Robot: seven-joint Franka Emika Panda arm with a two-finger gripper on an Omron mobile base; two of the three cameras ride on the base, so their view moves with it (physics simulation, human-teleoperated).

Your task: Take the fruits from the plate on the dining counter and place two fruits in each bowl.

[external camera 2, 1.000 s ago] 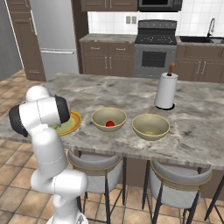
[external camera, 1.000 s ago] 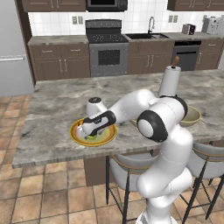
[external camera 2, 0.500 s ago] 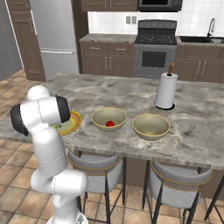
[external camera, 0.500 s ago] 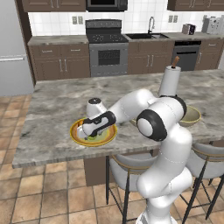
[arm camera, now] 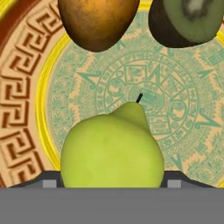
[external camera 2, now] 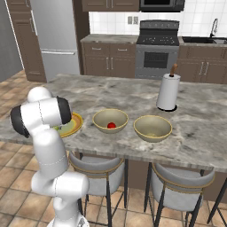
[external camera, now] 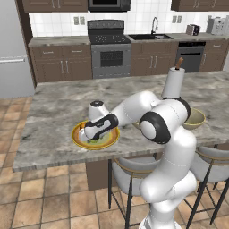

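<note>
My gripper (external camera: 91, 134) is down over the plate (external camera: 78, 140) on the dining counter (external camera: 58, 107). Up close, its fingers (arm camera: 49, 182) are closed on the yellow-green fruit (arm camera: 113, 146), a pear resting on the plate's pale green centre (arm camera: 175, 109). Beyond the pear lie the orange fruit (arm camera: 98, 22) and the brownish-green kiwi half (arm camera: 188, 19). The red fruit (external camera 2: 111, 125) sits in the nearer tan bowl (external camera 2: 110, 116). Nothing shows inside the second bowl (external camera 2: 153, 127). My arm hides much of the plate (external camera 2: 75, 124) in the right base view.
A paper towel roll (external camera 2: 168, 91) stands upright behind the bowls. Stools (external camera 2: 177, 195) are tucked under the counter's near edge. The stove, sink and cabinets line the far wall.
</note>
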